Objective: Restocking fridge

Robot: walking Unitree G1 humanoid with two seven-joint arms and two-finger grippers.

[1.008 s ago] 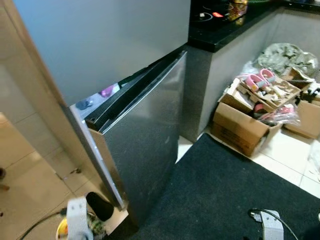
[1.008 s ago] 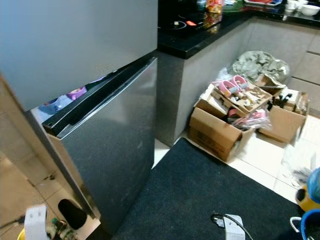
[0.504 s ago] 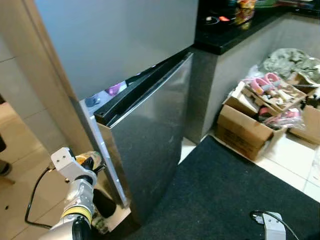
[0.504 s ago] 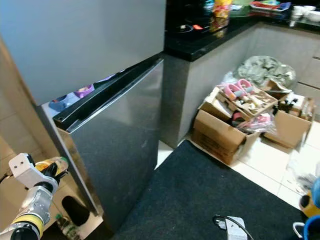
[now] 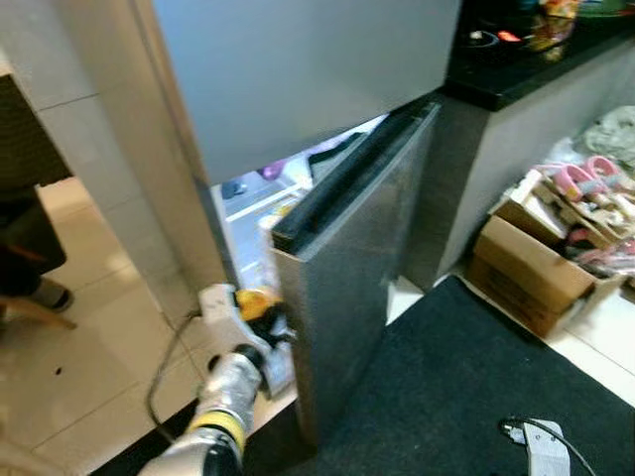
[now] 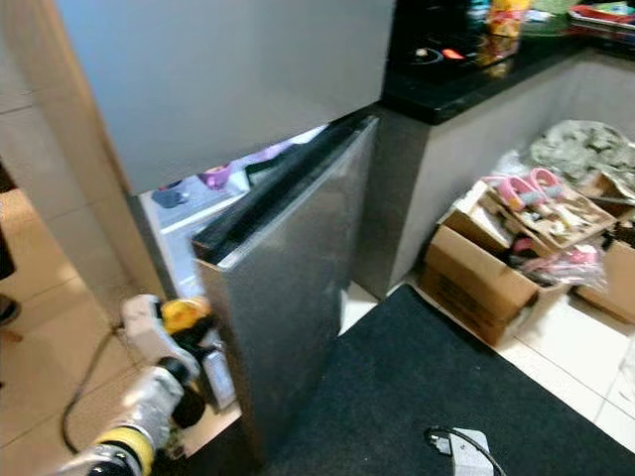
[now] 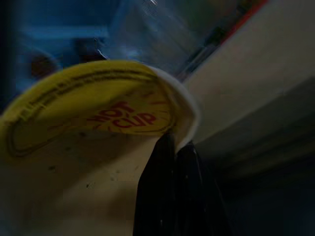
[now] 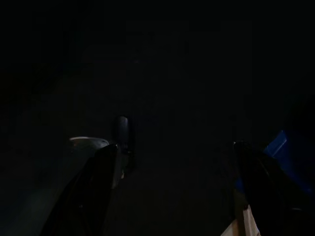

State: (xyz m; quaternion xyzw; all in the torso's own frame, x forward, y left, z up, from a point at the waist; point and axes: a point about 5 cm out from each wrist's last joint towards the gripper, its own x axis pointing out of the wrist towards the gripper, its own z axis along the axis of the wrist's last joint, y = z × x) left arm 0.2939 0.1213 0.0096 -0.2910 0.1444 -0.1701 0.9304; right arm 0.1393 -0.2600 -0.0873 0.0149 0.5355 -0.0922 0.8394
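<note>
Left tool (image 5: 260,315) is pinching a yellow-lidded cup (image 5: 254,302), lid printed "HOT CUP" in the left wrist view. Cup sits at the gap of the fridge's lower door (image 5: 352,258), just beside the door's open edge, at the mouth of the lit fridge compartment (image 5: 260,203).

Handling, by judgement: a light, thin-walled instant cup; walls likely give under a hard squeeze and the foil lid can dent. Best held around the body below the rim, kept upright.

Right tool (image 8: 177,162): fingers spread, holding nothing, hanging idle in the dark.

Room: grey fridge with upper door (image 5: 298,69) shut; black surface (image 6: 466,69) on the robot's right with items on top. Dark mat (image 5: 466,387) on a pale tiled floor (image 5: 89,347). Cardboard boxes (image 5: 541,263) of clutter against the grey cabinet.
</note>
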